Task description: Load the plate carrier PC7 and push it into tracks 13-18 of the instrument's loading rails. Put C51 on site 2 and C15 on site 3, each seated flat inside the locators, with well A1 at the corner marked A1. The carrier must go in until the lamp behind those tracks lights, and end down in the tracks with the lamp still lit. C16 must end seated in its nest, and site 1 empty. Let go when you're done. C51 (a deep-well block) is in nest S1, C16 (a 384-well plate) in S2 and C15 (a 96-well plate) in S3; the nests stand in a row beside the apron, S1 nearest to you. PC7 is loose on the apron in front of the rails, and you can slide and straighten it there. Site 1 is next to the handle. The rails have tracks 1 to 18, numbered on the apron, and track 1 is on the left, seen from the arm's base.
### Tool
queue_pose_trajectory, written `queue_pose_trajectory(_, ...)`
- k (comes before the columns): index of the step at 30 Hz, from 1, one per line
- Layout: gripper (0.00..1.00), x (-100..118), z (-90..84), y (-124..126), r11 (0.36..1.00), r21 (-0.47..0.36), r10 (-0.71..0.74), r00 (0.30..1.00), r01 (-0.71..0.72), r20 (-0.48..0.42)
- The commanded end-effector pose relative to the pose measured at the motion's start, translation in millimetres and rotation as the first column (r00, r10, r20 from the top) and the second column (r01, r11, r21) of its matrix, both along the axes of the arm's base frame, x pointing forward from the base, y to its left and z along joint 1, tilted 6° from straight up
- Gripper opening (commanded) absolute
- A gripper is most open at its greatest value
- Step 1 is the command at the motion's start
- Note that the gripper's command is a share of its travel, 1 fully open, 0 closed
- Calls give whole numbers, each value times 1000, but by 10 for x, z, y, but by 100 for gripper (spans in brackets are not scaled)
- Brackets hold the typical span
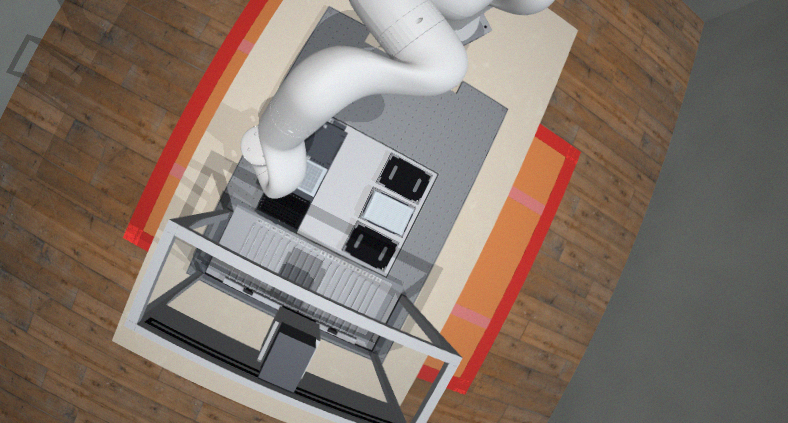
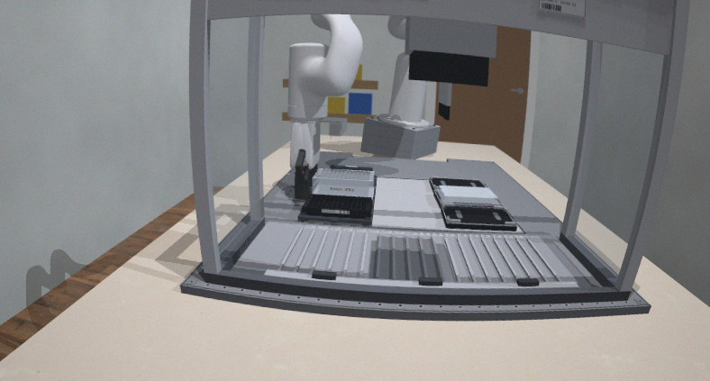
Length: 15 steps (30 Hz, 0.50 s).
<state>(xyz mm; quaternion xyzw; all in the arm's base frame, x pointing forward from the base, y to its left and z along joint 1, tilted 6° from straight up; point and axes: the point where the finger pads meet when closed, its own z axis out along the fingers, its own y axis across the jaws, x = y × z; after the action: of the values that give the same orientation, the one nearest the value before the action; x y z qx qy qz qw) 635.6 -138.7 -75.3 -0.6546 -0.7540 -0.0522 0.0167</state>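
The plate carrier PC7 (image 1: 297, 190) lies on the apron in front of the rails, at the left in the exterior view (image 2: 340, 199). On it, the black plate C15 (image 2: 339, 205) sits on the site nearest the rails. The taller white block C51 (image 2: 343, 180) sits on the site behind it. The site by the handle (image 1: 325, 144) looks empty. C16 (image 2: 468, 193), a white plate, sits in the middle nest. My gripper (image 2: 300, 178) is open and empty. It hangs low just beside the carrier's outer long side, level with C51. In the overhead view my wrist (image 1: 278, 174) hides the fingers.
The two outer nests (image 1: 405, 178) (image 1: 371, 247) are black and empty. The rails (image 2: 412, 257) run under the instrument frame, whose posts (image 2: 254, 120) stand close to the carrier. Three dark lamps (image 2: 323, 275) sit behind the tracks. A pipetting head (image 2: 450, 55) hangs above.
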Motion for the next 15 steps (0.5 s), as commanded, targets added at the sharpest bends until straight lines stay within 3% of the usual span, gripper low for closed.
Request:
queue_pose_trajectory(1, 100, 6, 10, 12, 1000, 0, 0, 1000, 0, 2)
queue_pose_trajectory(15, 100, -2, 15, 71, 1000, 0, 0, 1000, 0, 2)
